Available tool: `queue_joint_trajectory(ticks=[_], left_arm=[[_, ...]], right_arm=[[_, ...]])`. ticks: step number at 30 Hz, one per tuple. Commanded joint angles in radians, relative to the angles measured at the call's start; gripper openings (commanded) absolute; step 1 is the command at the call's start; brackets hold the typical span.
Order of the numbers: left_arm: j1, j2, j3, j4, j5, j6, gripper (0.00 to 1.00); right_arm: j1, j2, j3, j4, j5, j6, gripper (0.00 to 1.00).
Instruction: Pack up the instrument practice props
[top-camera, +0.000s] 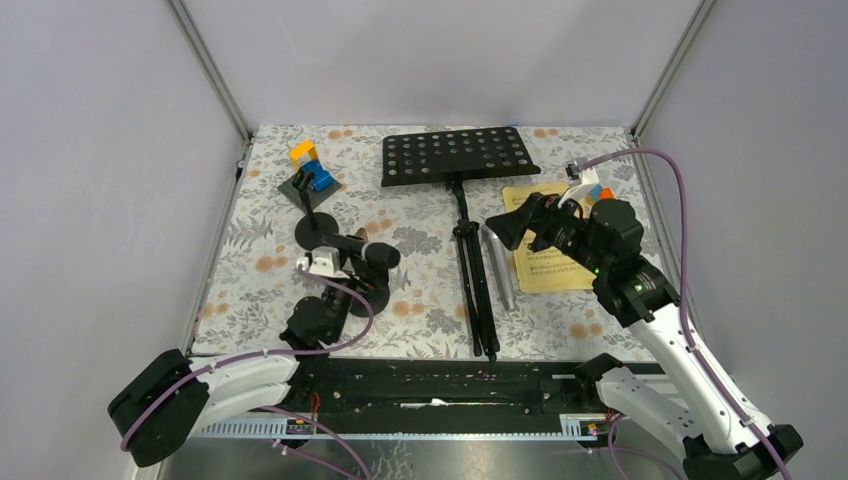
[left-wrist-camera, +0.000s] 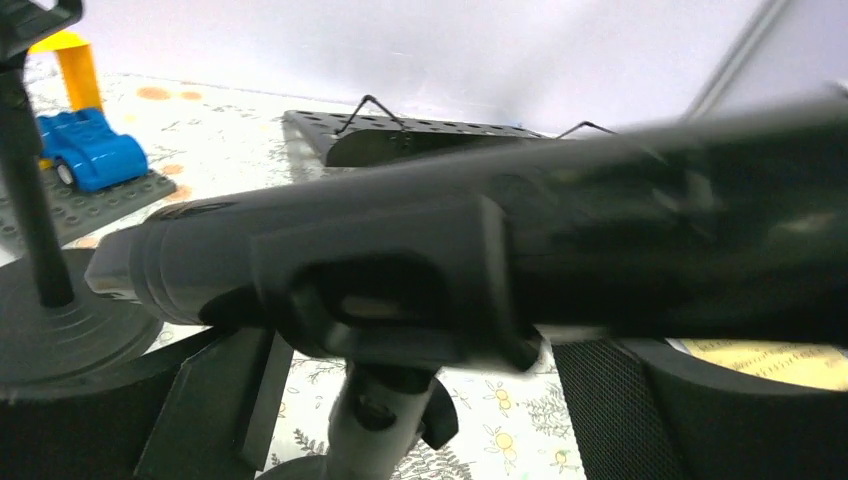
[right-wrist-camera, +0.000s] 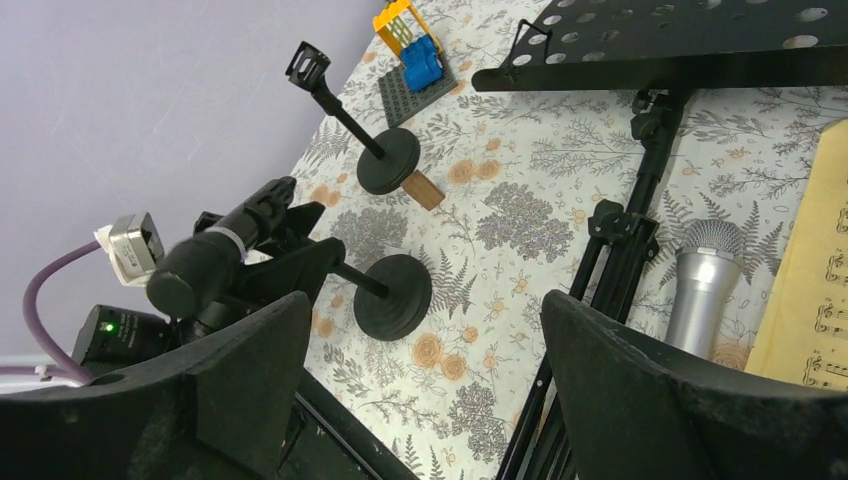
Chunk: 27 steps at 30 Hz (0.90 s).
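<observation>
left gripper (top-camera: 352, 256): we are seeing its fingers standing wide | black microphone (left-wrist-camera: 450, 250): lying crosswise between them, sitting on its post (left-wrist-camera: 385, 420) | right gripper (top-camera: 508, 228): gaping wide, hovering | silver microphone (right-wrist-camera: 700, 290): lying under it, ahead of one finger

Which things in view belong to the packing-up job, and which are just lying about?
Part of the job:
- black music rack on its tripod
- yellow sheet-music pages
- silver microphone
- black microphone
- far disc-based post
- near disc-based post

Lying about:
- toy block build
- small plastic toy, partly hidden
- small brown block
</observation>
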Motion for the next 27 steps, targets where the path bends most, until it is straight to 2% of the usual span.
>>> queue_joint_trajectory(ticks=[1, 5, 10, 17, 23, 27], left_arm=[[0.008, -0.034, -0.046, 0.149, 0.163, 0.051, 0.98], [0.049, -0.1, -0.118, 0.161, 0.229, 0.072, 0.96], [0.235, -0.169, -0.169, 0.149, 0.427, -0.008, 0.93], [0.409, -0.067, -0.174, 0.202, 0.638, -0.069, 0.91], [0.453, 0.024, -0.158, 0.243, 0.69, -0.11, 0.76], [0.457, 0.068, -0.142, 0.258, 0.679, -0.109, 0.75]], right_arm=[[-0.002, -0.04, -0.024, 0.056, -0.046, -0.036, 0.92], [-0.002, -0.065, -0.063, 0.07, -0.053, -0.037, 0.92], [-0.003, -0.091, -0.099, 0.096, -0.067, -0.021, 0.92], [-0.002, -0.103, -0.107, 0.092, -0.076, -0.031, 0.92], [-0.002, -0.104, -0.121, 0.084, -0.078, -0.044, 0.92], [-0.002, -0.1, -0.13, 0.083, -0.091, -0.035, 0.92]])
